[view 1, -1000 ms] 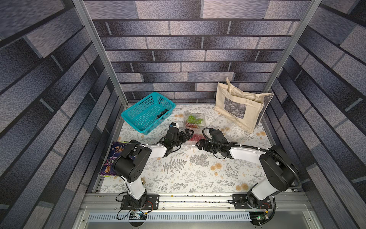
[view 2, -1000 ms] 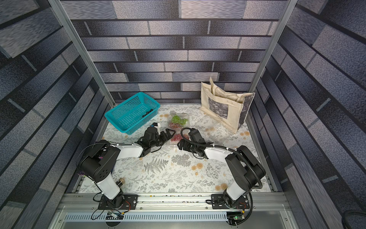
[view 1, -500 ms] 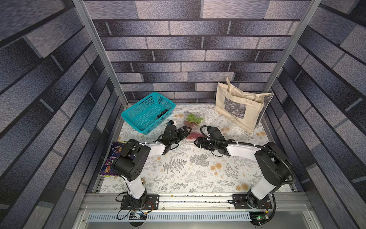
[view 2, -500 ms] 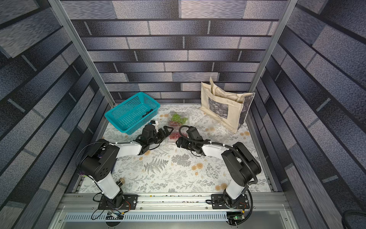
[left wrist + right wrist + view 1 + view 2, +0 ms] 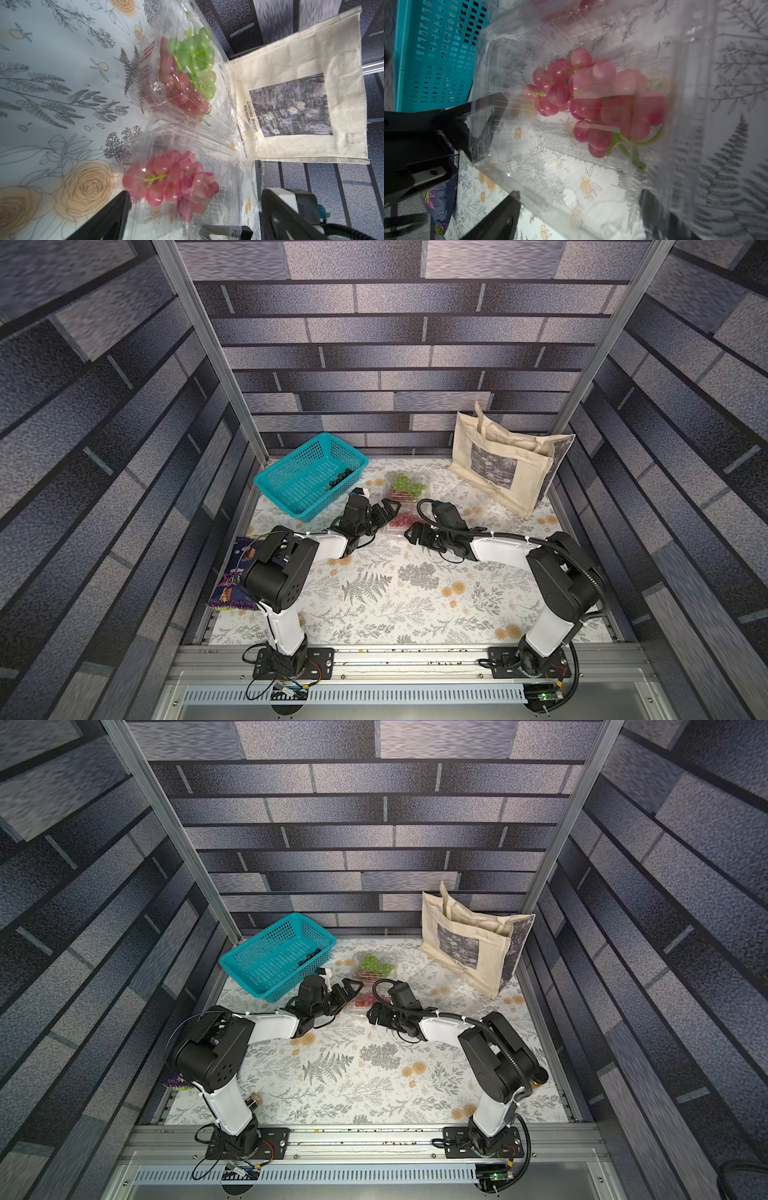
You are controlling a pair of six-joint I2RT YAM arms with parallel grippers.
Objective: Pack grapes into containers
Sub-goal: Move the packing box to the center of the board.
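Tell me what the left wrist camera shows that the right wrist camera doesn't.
Only the left wrist view shows the tote bag and the green grapes in the farther container. Only the right wrist view shows the teal basket and a purple snack bag. Both show the red grapes inside the nearer clear container.

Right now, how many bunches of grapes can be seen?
4. A green bunch and a red bunch share the far container; another red bunch lies in the near container; a black bunch is in the teal basket. Others may be hidden.
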